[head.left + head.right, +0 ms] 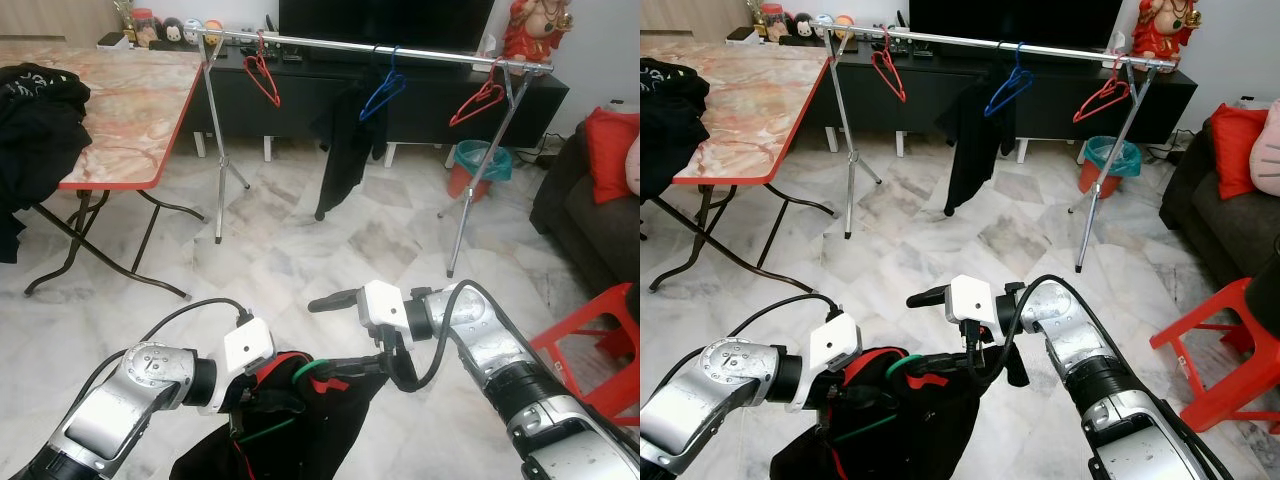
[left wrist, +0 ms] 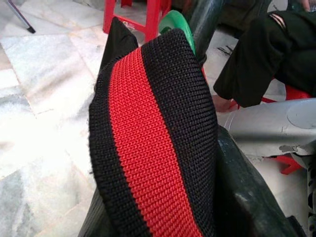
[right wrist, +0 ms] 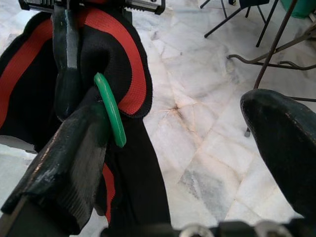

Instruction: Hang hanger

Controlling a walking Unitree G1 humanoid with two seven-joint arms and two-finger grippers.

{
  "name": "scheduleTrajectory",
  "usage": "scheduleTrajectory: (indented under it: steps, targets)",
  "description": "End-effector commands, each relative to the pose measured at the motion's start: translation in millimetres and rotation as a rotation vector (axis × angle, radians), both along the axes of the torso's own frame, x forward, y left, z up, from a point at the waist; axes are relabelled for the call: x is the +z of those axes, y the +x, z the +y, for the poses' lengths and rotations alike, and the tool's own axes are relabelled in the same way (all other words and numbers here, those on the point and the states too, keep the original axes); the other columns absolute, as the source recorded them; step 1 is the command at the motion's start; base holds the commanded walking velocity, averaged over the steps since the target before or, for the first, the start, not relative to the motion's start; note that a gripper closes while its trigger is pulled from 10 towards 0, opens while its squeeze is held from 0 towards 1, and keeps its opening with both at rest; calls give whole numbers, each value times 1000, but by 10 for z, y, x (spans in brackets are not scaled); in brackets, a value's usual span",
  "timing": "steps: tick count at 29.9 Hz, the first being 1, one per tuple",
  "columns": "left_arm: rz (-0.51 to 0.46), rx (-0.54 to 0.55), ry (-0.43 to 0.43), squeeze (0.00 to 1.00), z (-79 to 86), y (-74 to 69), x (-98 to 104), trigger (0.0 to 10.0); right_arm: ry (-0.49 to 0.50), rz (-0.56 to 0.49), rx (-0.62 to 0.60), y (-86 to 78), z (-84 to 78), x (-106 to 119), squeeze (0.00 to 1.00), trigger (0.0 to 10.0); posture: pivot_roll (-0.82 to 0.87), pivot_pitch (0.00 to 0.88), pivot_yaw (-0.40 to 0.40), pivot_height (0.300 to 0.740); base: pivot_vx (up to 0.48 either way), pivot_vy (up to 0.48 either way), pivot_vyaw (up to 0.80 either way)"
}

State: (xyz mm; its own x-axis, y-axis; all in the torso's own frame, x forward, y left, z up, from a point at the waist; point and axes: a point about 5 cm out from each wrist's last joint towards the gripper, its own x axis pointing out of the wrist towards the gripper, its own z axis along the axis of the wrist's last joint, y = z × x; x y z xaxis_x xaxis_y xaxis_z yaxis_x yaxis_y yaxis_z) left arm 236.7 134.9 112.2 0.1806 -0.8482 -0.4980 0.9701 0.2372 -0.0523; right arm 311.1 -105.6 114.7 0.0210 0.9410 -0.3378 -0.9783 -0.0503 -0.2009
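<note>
Pale veined marble floor (image 1: 300,250) runs to a far chrome rail (image 1: 380,45). Near, the left gripper (image 1: 262,400) clamps a black knit garment (image 1: 300,420) with ribbed red banding; its green plastic hanger (image 3: 111,111), mostly hidden, touches one finger of the right gripper (image 3: 182,148), whose jaws stand apart.

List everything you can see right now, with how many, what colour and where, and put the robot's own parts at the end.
Garment: one, black with red band, held low between both grippers.
Green hanger: one, in the garment's collar.
Clothes rail: one, silver, ahead.
Red hangers: two, on the rail.
Blue hanger: one, mid-rail, above a hanging black garment.
Folding table: one, marbled with red edge, left.
Red stools: two, right.
Teal bin: one, behind the rail.
Left gripper: shut on garment.
Right gripper: open at the hanger.
</note>
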Motion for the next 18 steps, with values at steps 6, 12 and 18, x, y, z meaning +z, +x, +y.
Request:
scheduleTrajectory:
  steps: [6,12,18]
  targets:
    - [-65,36,-72,0,-106,61,77,10000,42,-12,2,10,19,69,1000,10000,72,0,-93,740,0,0,0]
    - [-69,68,-143,0,-165,75,114,10000,47,-19,-1,36,14,111,1000,10000,70,0,-96,740,0,0,0]
    - [-71,92,-179,0,-224,96,121,0,51,-28,-3,63,17,150,1000,10000,69,0,-100,740,0,0,0]
